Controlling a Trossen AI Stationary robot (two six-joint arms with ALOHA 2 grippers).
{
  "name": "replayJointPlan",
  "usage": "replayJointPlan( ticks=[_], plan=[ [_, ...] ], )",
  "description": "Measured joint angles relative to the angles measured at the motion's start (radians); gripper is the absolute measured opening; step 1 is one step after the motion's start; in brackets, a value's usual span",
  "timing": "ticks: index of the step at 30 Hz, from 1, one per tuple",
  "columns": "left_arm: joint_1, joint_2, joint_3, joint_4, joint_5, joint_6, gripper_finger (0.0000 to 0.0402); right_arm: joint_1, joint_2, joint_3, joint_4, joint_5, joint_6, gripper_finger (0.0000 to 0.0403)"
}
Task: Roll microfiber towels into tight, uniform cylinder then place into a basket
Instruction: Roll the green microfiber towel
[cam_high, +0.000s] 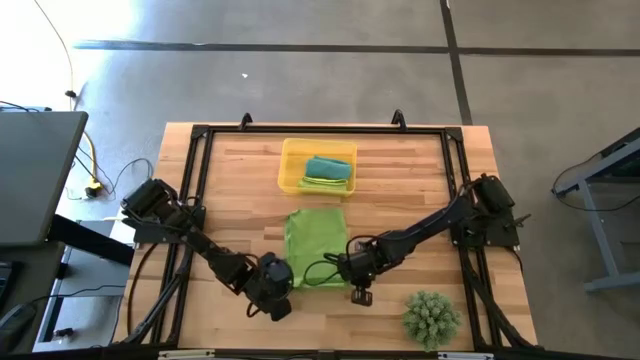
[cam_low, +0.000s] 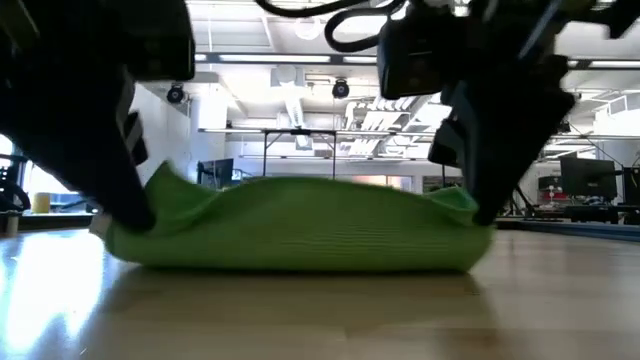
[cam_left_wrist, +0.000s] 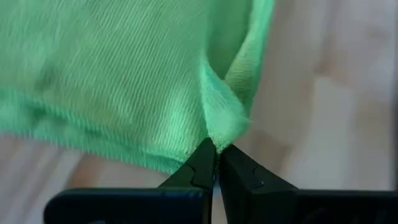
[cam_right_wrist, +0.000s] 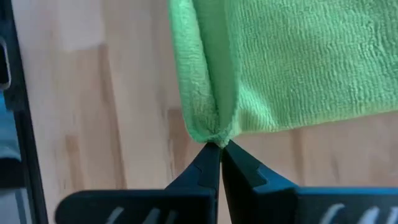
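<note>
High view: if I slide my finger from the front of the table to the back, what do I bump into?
Spiky plant → lime towel that both tools pinch → yellow basket with rolled towels.

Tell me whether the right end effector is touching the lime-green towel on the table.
Touching. The right wrist view shows the right end effector with its fingertips pinched on the corner of the lime-green towel.

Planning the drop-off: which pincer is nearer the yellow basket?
Right, slightly. The right pincer pinches the lime towel's near corner almost below the basket; the left pincer grips the other corner, farther away.
</note>
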Motion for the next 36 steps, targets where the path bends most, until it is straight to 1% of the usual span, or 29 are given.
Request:
replayJointPlan(
  ticks=[3, 6, 13, 16, 20, 23, 26, 30, 33, 36],
  plan=[
    [0.001, 0.0, 0.0, -0.07, -0.019, -0.065, 0.0005, -0.011, 0.0, 0.001, 0.006, 0.003, 0.009, 0.0],
    [0.002, 0.0, 0.0, -0.091, -0.053, -0.097, 0.0005, -0.018, 0.0, 0.001, 0.009, 0.022, 0.009, 0.0],
    [0.008, 0.0, 0.0, -0.103, -0.053, -0.106, 0.0005, -0.018, 0.0, 0.001, 0.006, 0.096, 0.008, 0.0],
    [0.007, -0.001, 0.0, -0.133, -0.054, -0.145, 0.0005, -0.018, 0.0, 0.001, 0.009, 0.109, 0.0, 0.0],
    [0.008, -0.002, 0.0, -0.185, -0.085, -0.215, 0.0005, -0.019, 0.0, 0.001, 0.013, 0.126, -0.015, 0.0001],
    [0.008, -0.002, 0.0, -0.187, -0.087, -0.227, 0.0005, -0.018, 0.0, 0.001, 0.011, 0.146, -0.04, 0.0004],
    [0.009, -0.002, 0.0, -0.199, -0.084, -0.229, 0.0005, -0.018, 0.0, 0.001, 0.002, 0.146, -0.056, 0.0024],
    [0.022, -0.002, 0.0, -0.195, -0.083, -0.228, 0.0005, -0.018, -0.001, 0.001, -0.008, 0.136, -0.079, 0.0069],
    [0.036, -0.002, 0.0, -0.196, -0.083, -0.225, 0.0005, -0.017, -0.013, 0.001, 0.005, 0.067, -0.097, 0.0093],
    [0.048, -0.002, 0.0, -0.195, -0.078, -0.217, 0.0005, 0.014, -0.023, 0.001, 0.085, 0.025, -0.174, 0.01]
  ],
)
